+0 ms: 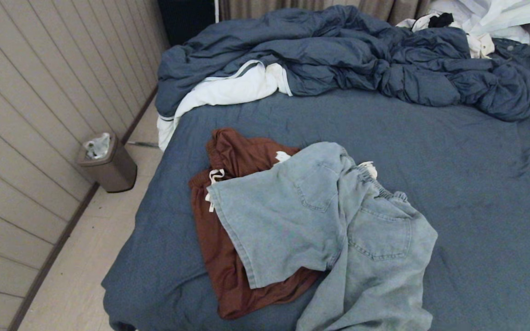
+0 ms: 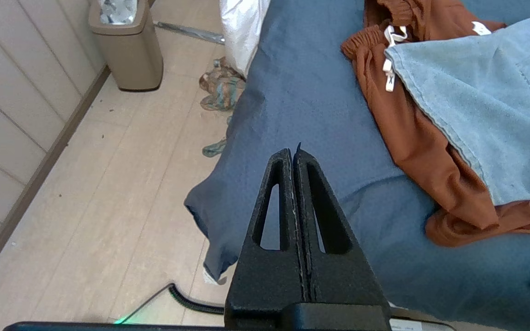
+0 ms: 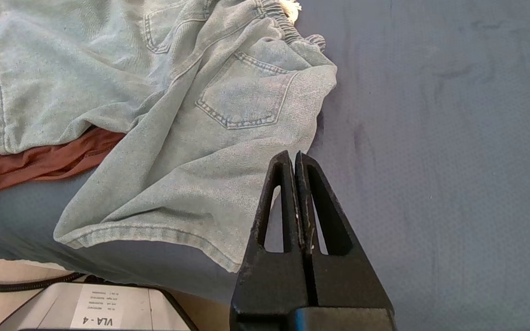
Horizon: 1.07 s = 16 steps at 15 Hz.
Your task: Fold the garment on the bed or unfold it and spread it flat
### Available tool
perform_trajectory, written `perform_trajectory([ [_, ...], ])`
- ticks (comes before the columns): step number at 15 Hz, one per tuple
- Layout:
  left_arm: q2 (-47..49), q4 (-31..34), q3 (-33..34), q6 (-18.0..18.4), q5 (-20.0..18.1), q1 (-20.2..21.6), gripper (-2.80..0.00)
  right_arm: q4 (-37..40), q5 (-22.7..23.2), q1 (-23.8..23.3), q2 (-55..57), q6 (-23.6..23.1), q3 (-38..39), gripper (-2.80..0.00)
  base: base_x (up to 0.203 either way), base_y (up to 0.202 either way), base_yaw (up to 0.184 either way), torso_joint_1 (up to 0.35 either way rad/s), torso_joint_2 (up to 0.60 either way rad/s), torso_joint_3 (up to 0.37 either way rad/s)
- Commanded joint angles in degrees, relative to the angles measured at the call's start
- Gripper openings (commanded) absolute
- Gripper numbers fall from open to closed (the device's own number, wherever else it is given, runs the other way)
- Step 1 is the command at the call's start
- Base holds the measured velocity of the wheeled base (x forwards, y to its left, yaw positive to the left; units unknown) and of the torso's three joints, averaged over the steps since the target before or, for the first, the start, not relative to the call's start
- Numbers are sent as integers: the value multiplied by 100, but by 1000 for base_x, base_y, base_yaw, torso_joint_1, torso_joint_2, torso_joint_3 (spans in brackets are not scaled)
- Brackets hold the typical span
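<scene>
Both pincers hang above the near edge of the bed, fingers pressed together and holding nothing: the left pincer over the sheet's corner, the right pincer beside the denim shorts. These lie crumpled atop rust-brown shorts. A rumpled duvet sits beyond them; a bin stands on the floor.
</scene>
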Motion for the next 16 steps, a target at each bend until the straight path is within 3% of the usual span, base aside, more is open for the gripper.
perform_trajectory([
  [1, 0, -4, 0, -6, 3, 0, -280, 0, 3, 2, 0, 3, 0, -280, 0, 0, 0, 0, 0, 0],
  [16, 0, -4, 0, -6, 3, 0, -280, 0, 3, 2, 0, -2, 0, -280, 0, 0, 0, 0, 0, 0],
])
